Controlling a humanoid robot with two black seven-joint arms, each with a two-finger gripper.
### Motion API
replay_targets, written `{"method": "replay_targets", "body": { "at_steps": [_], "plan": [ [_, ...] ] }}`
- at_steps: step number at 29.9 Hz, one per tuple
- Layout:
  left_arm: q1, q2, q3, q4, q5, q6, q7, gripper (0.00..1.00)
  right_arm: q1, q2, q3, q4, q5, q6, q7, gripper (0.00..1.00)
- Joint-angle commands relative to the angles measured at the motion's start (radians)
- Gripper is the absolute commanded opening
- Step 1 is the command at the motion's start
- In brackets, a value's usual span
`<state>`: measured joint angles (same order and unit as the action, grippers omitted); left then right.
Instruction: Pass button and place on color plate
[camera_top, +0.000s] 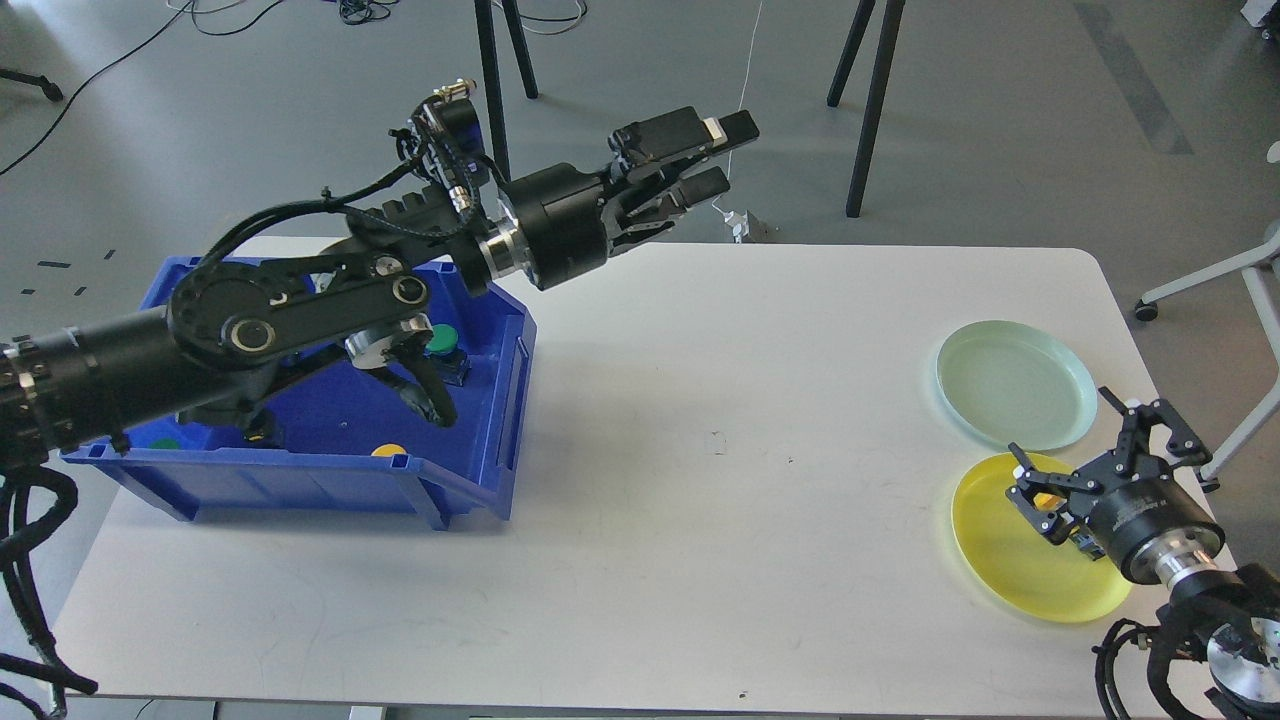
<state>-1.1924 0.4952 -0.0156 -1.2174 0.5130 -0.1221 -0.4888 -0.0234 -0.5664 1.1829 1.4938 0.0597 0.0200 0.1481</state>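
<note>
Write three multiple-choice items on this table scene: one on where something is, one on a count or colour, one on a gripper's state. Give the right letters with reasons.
1. Where does the blue bin stand on the table?
A. left side
B. right side
C. on the yellow plate

2. How many plates lie on the table?
A. one
B. two
C. four

3. How is the left gripper?
A. shut on a plate
B. resting inside the bin
C. open, raised above the table with nothing in it

Answers:
1 A, the bin sits at the left, under the left arm.
2 B, a pale green plate and a yellow plate lie at the right, near the right gripper.
3 C, its fingers are apart in the air and nothing shows between them.
</note>
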Motion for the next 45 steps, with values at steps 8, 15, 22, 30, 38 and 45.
{"method": "replay_targets", "body": {
  "at_steps": [8, 15, 22, 30, 38, 45],
  "plan": [
    [0.007, 0.482, 0.138, -0.04, 0.175, -0.054, 0.0, 0.82, 0.617, 0.01, -0.273, -0.237, -0.006, 0.135, -0.045, 0.99],
    [0.023, 0.549, 0.259, 0.068, 0.695, -0.065, 0.0, 0.82, 0.632, 0.051, -0.289, -0.264, -0.004, 0.136, -0.045, 0.99],
    [0.028, 0.392, 0.471, 0.381, 0.828, -0.068, 0.0, 0.82, 0.599, 0.054, -0.276, -0.259, -0.003, 0.141, -0.045, 0.99],
    [0.106, 0.298, 0.51, 0.562, 0.829, -0.07, 0.0, 0.81, 0.582, 0.031, -0.276, -0.256, -0.003, 0.141, -0.045, 0.99],
    [0.112, 0.283, 0.507, 0.564, 0.828, -0.071, 0.0, 0.81, 0.576, 0.036, -0.278, -0.257, -0.003, 0.141, -0.045, 0.99],
    [0.123, 0.253, 0.502, 0.562, 0.817, -0.071, 0.0, 0.8, 0.57, 0.034, -0.276, -0.257, -0.003, 0.141, -0.045, 0.99]
  ]
}}
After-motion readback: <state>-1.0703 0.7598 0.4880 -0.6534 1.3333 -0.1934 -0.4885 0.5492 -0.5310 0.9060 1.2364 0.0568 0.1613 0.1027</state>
